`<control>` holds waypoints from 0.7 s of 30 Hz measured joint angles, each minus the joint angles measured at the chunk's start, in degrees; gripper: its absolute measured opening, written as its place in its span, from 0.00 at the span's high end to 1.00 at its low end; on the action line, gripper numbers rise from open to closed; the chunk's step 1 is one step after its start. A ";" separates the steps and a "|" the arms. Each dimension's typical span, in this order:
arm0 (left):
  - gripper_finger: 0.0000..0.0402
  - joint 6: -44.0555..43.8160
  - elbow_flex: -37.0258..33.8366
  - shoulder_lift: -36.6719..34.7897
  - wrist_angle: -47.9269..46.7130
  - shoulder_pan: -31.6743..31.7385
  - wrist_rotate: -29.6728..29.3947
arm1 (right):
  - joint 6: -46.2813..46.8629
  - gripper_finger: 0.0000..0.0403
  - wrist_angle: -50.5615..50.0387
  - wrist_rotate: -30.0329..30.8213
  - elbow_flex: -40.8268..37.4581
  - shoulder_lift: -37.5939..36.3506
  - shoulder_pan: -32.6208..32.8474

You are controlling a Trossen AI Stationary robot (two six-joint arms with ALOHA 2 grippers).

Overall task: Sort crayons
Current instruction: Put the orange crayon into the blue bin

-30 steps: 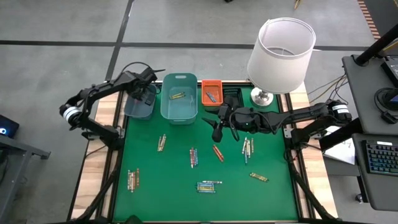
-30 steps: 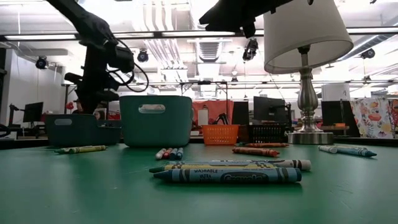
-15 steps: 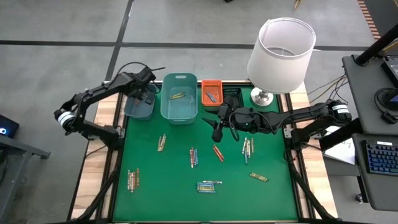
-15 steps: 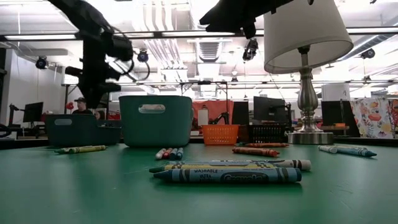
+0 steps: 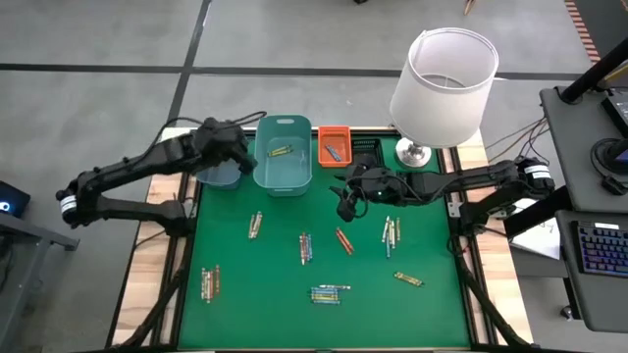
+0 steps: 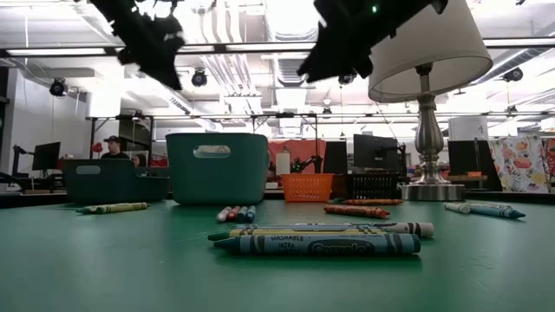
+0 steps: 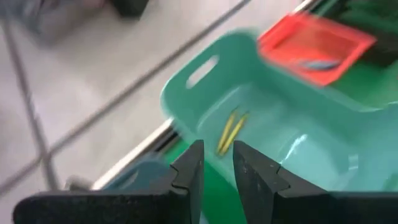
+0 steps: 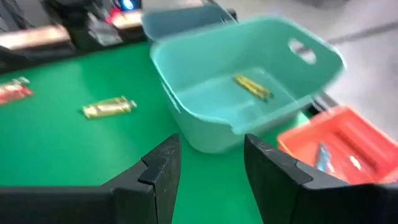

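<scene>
Swung away from the dark teal bin (image 5: 218,169) toward the large teal bin (image 5: 283,155): left pincer (image 5: 238,154), fingers nearly pressed together with only a slim gap, nothing pinched. Drawn back toward the orange basket (image 5: 334,145): right pincer (image 5: 345,199), partly open and empty. Below and in front of both pincers, most crayons (image 5: 330,293) loose in small groups on the green tabletop (image 5: 432,314); two yellow crayons (image 7: 230,131) already inside the large teal bin. Risk: left pincer well above the bin rim, but possible knock and shifted bin if lowered onto it; also mixed colours if several sticks taken together.
</scene>
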 joint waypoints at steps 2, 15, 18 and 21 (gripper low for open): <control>0.83 3.26 -1.43 -1.41 4.12 -2.29 0.42 | 1.39 0.59 -2.70 -0.03 0.00 0.00 -1.39; 0.83 32.56 -16.29 -5.41 38.84 -2.51 24.02 | 8.73 0.59 -6.51 -11.76 0.00 -0.02 -15.55; 0.83 32.61 -16.17 -5.41 40.60 -1.66 24.09 | 10.95 0.59 -6.76 -18.19 0.00 -0.02 -17.50; 0.83 32.29 -16.10 -5.43 40.33 -1.33 24.06 | 12.24 0.59 -6.92 -22.92 0.02 -0.02 -17.83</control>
